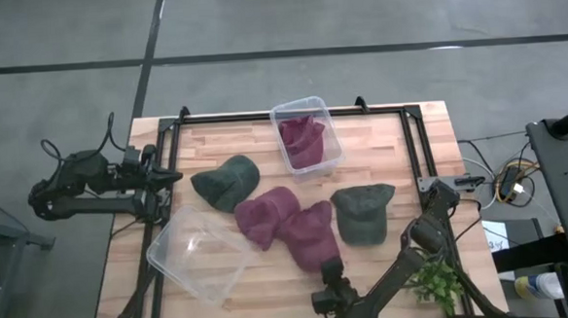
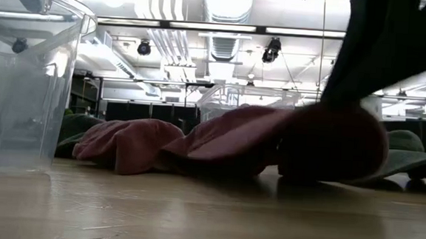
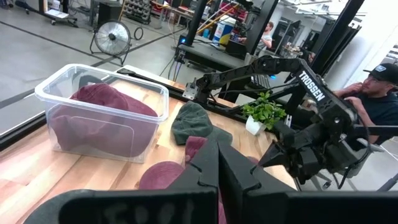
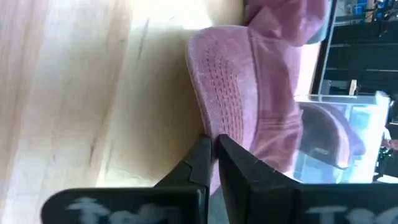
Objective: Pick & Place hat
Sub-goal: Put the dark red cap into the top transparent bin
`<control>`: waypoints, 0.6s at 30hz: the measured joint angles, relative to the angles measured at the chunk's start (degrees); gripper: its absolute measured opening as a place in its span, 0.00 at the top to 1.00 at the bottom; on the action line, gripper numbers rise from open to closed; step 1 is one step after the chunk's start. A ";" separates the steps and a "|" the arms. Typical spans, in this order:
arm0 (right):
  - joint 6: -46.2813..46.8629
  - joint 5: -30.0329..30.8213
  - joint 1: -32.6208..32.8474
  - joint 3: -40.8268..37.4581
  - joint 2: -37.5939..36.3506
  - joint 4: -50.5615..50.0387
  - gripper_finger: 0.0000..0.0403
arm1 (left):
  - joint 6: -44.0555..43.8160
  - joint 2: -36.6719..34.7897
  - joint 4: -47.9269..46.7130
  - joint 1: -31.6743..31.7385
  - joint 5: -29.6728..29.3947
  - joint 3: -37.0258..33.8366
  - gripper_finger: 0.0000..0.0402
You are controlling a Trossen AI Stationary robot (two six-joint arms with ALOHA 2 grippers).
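Across the table from the far bin (image 1: 328, 116), already holding one hat (image 1: 301, 139), the right gripper (image 1: 331, 271) is pinching a maroon hat (image 1: 312, 234)'s brim; four hats are waiting. Left gripper (image 1: 164, 177) is idling closed.

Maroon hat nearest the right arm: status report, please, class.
Right gripper shut on near maroon hat brim. Left gripper shut, parked at table's left edge. Nothing blocking.

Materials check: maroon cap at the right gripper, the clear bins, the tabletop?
Maroon cap pinched by the right gripper: looks like soft woven cotton, matte, with rows of stitching on the brim. Clear bins: likely thin rigid plastic, glossy and see-through. Tabletop: pale wood planks, visible grain and seams, satin finish.
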 joint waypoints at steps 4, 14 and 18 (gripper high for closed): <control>-1.34 -0.04 0.05 5.20 -0.30 -1.73 0.97 | 0.00 0.01 -0.01 -0.02 0.00 0.00 1.00; -7.83 -0.17 0.43 13.06 -6.42 -1.85 0.97 | -0.02 -0.01 0.01 0.00 0.00 0.00 1.00; -7.05 -0.28 0.71 13.59 -11.12 -1.73 0.97 | -0.08 0.01 -0.01 -0.01 0.02 0.00 1.00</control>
